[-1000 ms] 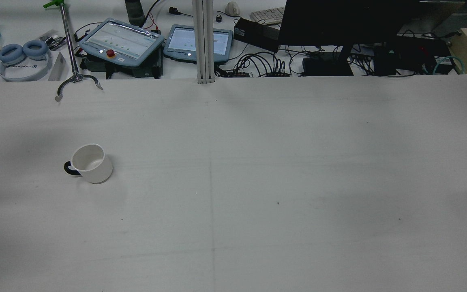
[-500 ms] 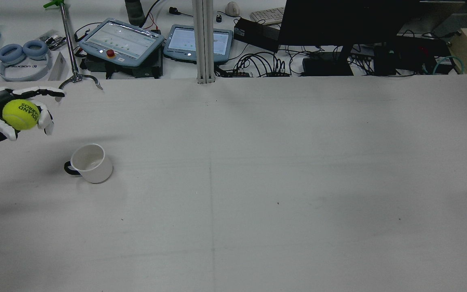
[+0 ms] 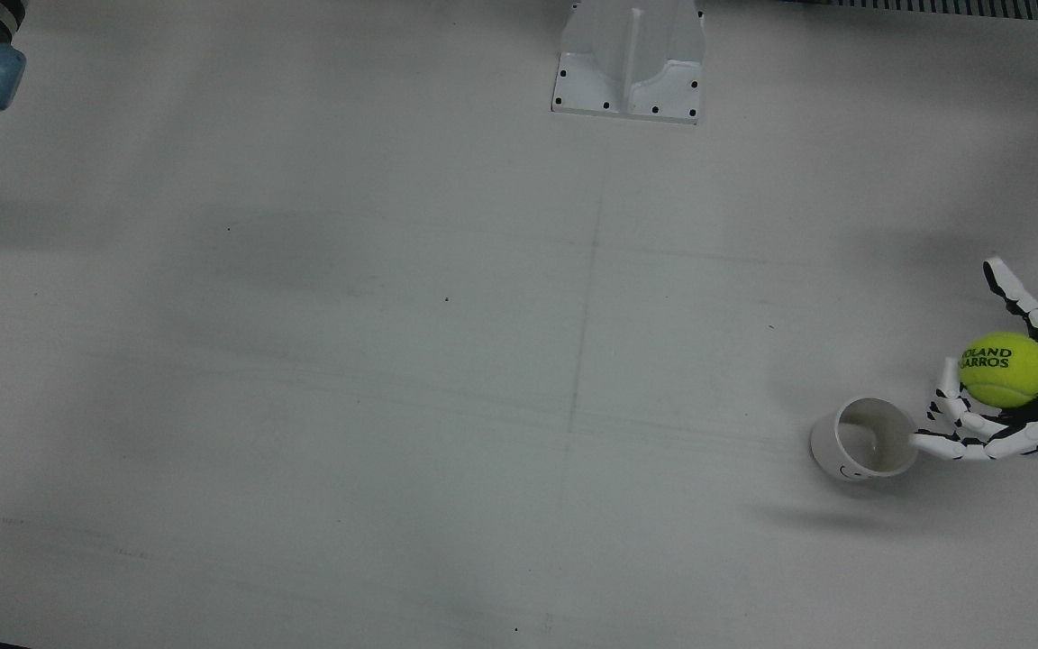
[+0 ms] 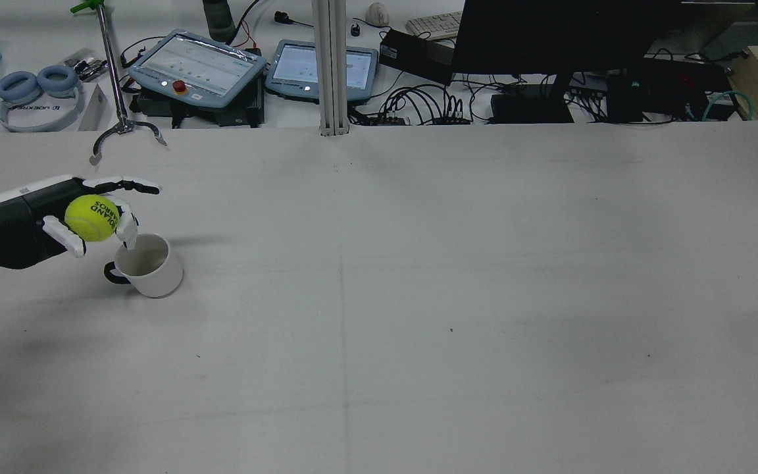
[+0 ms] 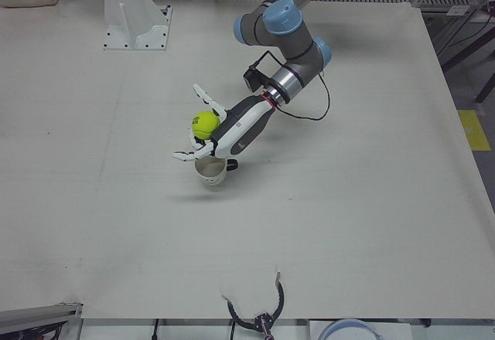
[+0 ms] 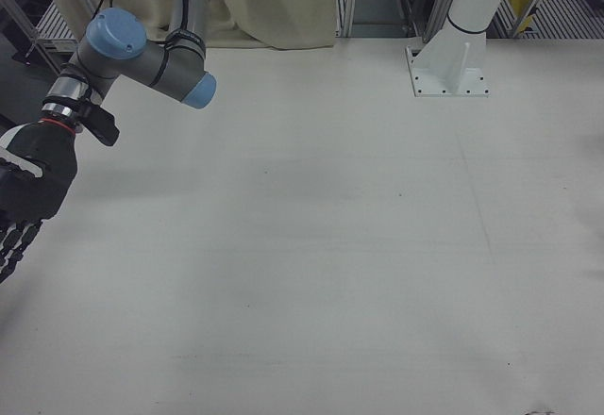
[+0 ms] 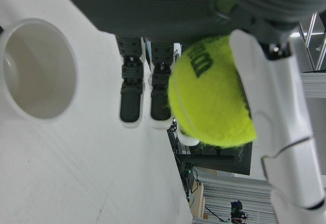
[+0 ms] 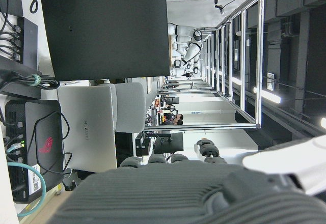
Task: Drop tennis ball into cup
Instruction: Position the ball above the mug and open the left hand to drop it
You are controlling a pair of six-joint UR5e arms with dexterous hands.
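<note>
My left hand [image 4: 56, 220] is shut on a yellow-green tennis ball [image 4: 91, 218] and holds it in the air just left of and above a white cup [image 4: 151, 266] with a black handle. The cup stands upright and empty on the table. The ball [image 3: 1005, 369], cup [image 3: 863, 439] and left hand [image 3: 1015, 397] also show at the front view's right edge, and in the left-front view the ball [image 5: 205, 124] hangs above the cup [image 5: 210, 171]. The left hand view shows the ball [image 7: 211, 102] and the cup's mouth [image 7: 36, 70]. My right hand [image 6: 24, 193] hangs off the table's side, its fingers barely seen.
A white mount base [image 3: 629, 61] sits at the front view's top middle. Behind the table's far edge are tablets [image 4: 198, 67], headphones [image 4: 38, 95], cables and a claw tool [image 4: 126, 131].
My left hand has come in from the left edge with the ball, moving right and toward the cup, and now sits beside the cup's rim. The cup has not moved.
</note>
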